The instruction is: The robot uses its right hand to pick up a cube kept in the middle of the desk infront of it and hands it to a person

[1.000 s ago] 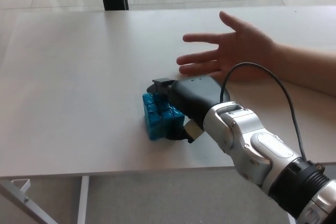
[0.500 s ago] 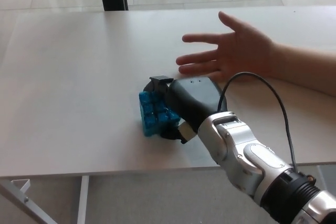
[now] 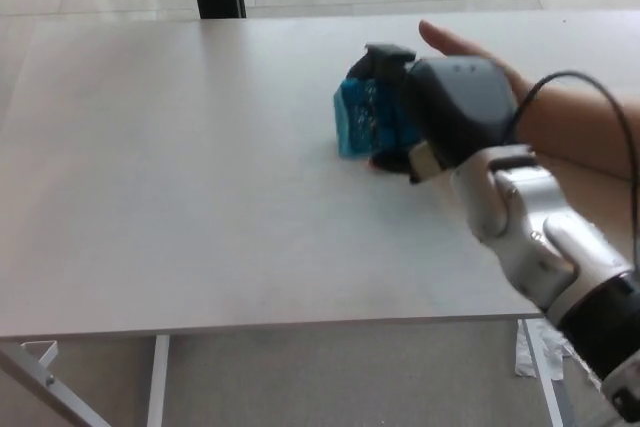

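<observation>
Head view, near to far: bare desk (image 3: 180, 197) stretches wide and clear toward its front edge. Beyond it, the right hand (image 3: 440, 117) is clenched around the blue cube (image 3: 360, 117), over the person's open palm (image 3: 470, 52). Pickup looks done; only the release remains. Room is ample leftward.
</observation>
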Robot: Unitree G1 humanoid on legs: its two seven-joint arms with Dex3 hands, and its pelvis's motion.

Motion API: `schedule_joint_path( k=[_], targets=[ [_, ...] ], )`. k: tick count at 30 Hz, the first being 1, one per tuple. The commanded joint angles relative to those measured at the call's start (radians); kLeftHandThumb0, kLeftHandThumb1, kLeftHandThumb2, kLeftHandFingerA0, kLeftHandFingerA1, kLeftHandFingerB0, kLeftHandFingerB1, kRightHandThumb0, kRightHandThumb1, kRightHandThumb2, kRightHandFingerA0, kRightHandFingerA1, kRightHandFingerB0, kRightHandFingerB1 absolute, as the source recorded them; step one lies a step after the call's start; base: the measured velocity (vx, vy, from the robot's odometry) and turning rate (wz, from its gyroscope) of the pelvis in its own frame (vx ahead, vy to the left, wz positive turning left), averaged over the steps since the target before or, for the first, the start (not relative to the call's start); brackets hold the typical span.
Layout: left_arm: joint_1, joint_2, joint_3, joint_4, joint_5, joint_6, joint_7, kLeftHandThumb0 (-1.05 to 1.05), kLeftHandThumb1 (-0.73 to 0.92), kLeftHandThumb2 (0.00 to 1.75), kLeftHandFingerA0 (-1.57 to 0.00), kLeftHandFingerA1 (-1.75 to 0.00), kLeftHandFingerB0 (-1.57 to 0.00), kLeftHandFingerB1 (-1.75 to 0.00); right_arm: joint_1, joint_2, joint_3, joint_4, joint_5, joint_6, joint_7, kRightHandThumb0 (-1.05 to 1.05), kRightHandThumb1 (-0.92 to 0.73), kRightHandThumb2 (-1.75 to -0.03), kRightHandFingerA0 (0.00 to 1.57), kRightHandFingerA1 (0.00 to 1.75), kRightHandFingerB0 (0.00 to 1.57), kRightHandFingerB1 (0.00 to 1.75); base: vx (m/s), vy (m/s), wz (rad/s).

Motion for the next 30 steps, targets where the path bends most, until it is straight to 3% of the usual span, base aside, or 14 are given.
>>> schedule_joint_path(
  k=[1,5,6,7,9,10,11,12,13,14,15,23,25,30],
  targets=[
    [0.011,0.009,-0.008,0.004,0.014,-0.019,0.018,-0.69,0.68,0.61,-0.66,-0.61,-0.49,-0.39,-0.078,-0.057,-0.058,0.021,0.019,-0.049,0.008,-0.34,-0.57,-0.62,0.93,1.7,0.91,0.72,0.0,0.0,0.0],
    [0.01,0.004,-0.005,0.007,0.007,-0.008,0.015,-0.71,0.67,0.6,-0.64,-0.63,-0.51,-0.39,-0.156,-0.113,-0.083,0.095,-0.007,-0.03,-0.003,-0.35,-0.58,-0.57,0.91,1.68,0.91,0.68,0.0,0.0,0.0],
    [0.012,0.005,-0.01,0.007,0.012,-0.013,0.013,-0.71,0.68,0.6,-0.58,-0.59,-0.5,-0.39,-0.169,-0.115,-0.088,0.117,-0.002,-0.028,-0.001,-0.33,-0.6,-0.58,0.85,1.74,0.88,0.9,0.0,0.0,0.0],
    [0.013,0.003,-0.01,0.006,0.012,-0.014,0.013,-0.71,0.68,0.6,-0.58,-0.59,-0.5,-0.39,-0.174,-0.116,-0.089,0.123,-0.002,-0.031,-0.001,-0.33,-0.6,-0.58,0.85,1.74,0.88,0.9,0.0,0.0,0.0],
    [0.018,0.001,-0.007,0.005,0.007,-0.019,0.006,-0.7,0.69,0.61,-0.61,-0.6,-0.48,-0.39,-0.197,-0.127,-0.086,0.156,-0.004,-0.031,0.008,-0.35,-0.55,-0.6,0.89,1.68,0.88,0.66,0.0,0.0,0.0],
    [0.019,0.001,-0.008,0.004,0.007,-0.021,0.004,-0.7,0.69,0.61,-0.61,-0.6,-0.48,-0.39,-0.207,-0.129,-0.085,0.172,-0.002,-0.032,0.007,-0.35,-0.55,-0.6,0.89,1.68,0.88,0.66,0.0,0.0,0.0],
    [0.022,0.001,-0.009,0.004,0.009,-0.023,0.005,-0.69,0.53,0.95,-0.56,-0.67,-0.43,-0.53,-0.215,-0.132,-0.08,0.196,-0.01,-0.031,-0.003,-0.37,-0.5,-0.59,0.95,1.64,0.9,0.59,0.0,0.0,0.0],
    [0.018,0.001,-0.007,0.006,0.007,-0.012,0.014,-0.71,0.67,0.61,-0.67,-0.64,-0.52,-0.39,-0.222,-0.127,-0.064,0.233,-0.024,-0.02,-0.009,-0.38,-0.53,-0.56,0.98,1.61,0.89,0.55,0.0,0.0,0.0],
    [0.016,-0.003,-0.009,0.007,0.008,-0.016,0.016,-0.72,0.67,0.61,-0.66,-0.62,-0.5,-0.38,-0.225,-0.129,-0.056,0.256,-0.03,-0.028,-0.013,-0.38,-0.53,-0.56,0.98,1.62,0.89,0.54,0.0,0.0,0.0],
    [0.014,-0.003,-0.013,0.006,0.012,-0.015,0.013,-0.69,0.54,0.95,-0.59,-0.68,-0.41,-0.52,-0.226,-0.127,-0.052,0.283,-0.031,-0.051,-0.046,-0.36,-0.5,-0.59,0.99,1.64,0.91,0.58,0.0,0.0,0.0],
    [0.011,-0.005,-0.01,0.006,0.007,-0.013,0.011,-0.69,0.68,0.61,-0.63,-0.62,-0.49,-0.39,-0.228,-0.122,-0.049,0.3,-0.031,-0.048,-0.054,-0.36,-0.5,-0.59,0.98,1.64,0.92,0.58,0.0,0.0,0.0],
    [-0.01,-0.018,-0.005,0.007,0.003,-0.012,0.02,-0.71,0.66,0.6,-0.7,-0.64,-0.53,-0.39,-0.252,-0.082,-0.04,0.373,-0.012,-0.028,-0.024,-0.36,-0.55,-0.56,1.0,1.54,0.87,0.56,0.0,0.0,0.0],
    [-0.012,-0.015,-0.021,0.004,0.018,-0.023,0.019,-0.73,0.68,0.6,-0.7,-0.63,-0.52,-0.39,-0.269,-0.068,-0.018,0.417,-0.022,-0.034,-0.023,-0.38,-0.6,-0.58,0.97,1.58,0.88,0.64,0.0,0.0,0.0],
    [-0.017,-0.016,-0.021,-0.004,0.012,-0.017,0.013,-0.7,0.68,0.6,-0.69,-0.62,-0.53,-0.4,-0.265,-0.05,0.042,0.442,-0.054,-0.032,-0.027,-0.39,-0.59,-0.58,0.98,1.6,0.89,0.56,0.0,0.0,0.0]
  ],
)
